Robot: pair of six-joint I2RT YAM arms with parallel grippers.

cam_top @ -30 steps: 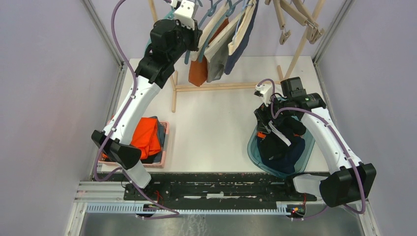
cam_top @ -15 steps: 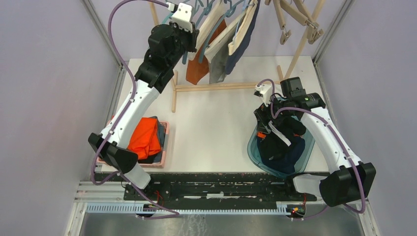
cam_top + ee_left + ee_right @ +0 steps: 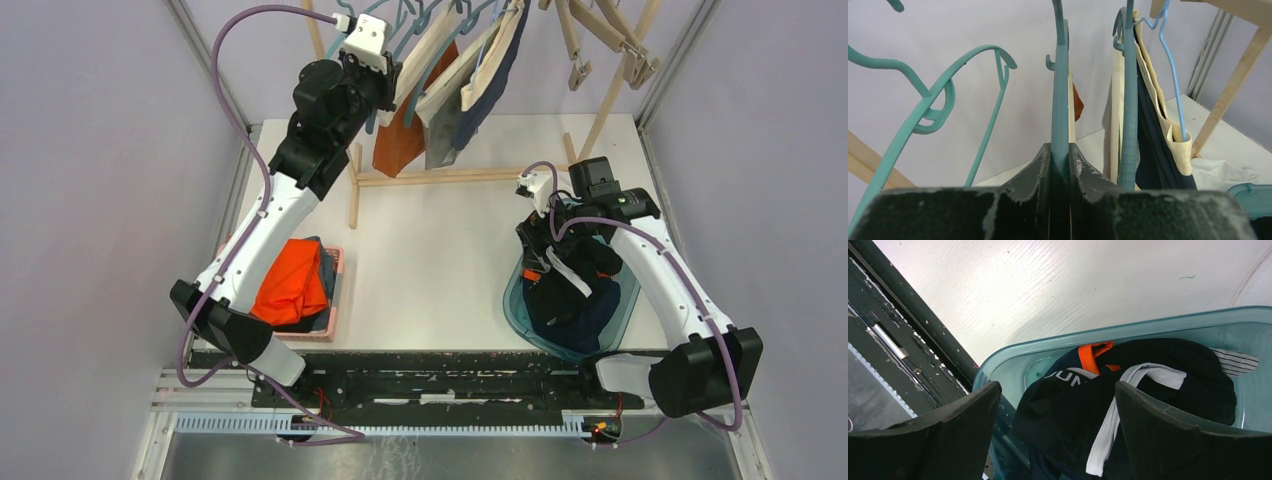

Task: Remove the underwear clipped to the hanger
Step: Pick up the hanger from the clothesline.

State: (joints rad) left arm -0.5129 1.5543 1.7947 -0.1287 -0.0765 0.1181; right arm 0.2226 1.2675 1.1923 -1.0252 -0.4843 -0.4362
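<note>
Several pieces of underwear (image 3: 440, 100) in orange, grey, cream and navy hang from teal hangers (image 3: 400, 20) on a wooden rack at the back. My left gripper (image 3: 385, 75) is raised to the rack and shut on a teal hanger (image 3: 1060, 100); a cream and navy piece (image 3: 1153, 130) hangs to its right. My right gripper (image 3: 545, 245) is open and empty over a teal bin (image 3: 515, 300) that holds black, navy and orange underwear (image 3: 1128, 400).
The wooden rack's base bar (image 3: 450, 177) lies across the back of the table, with its leg (image 3: 610, 100) and wooden clip hangers (image 3: 600, 40) at the right. A pink tray (image 3: 335, 300) with a bright-orange folded cloth (image 3: 295, 285) sits at the left.
My left arm has moved only slightly with the hanger, and the hanging garments hang much as before. The right arm has not moved.
</note>
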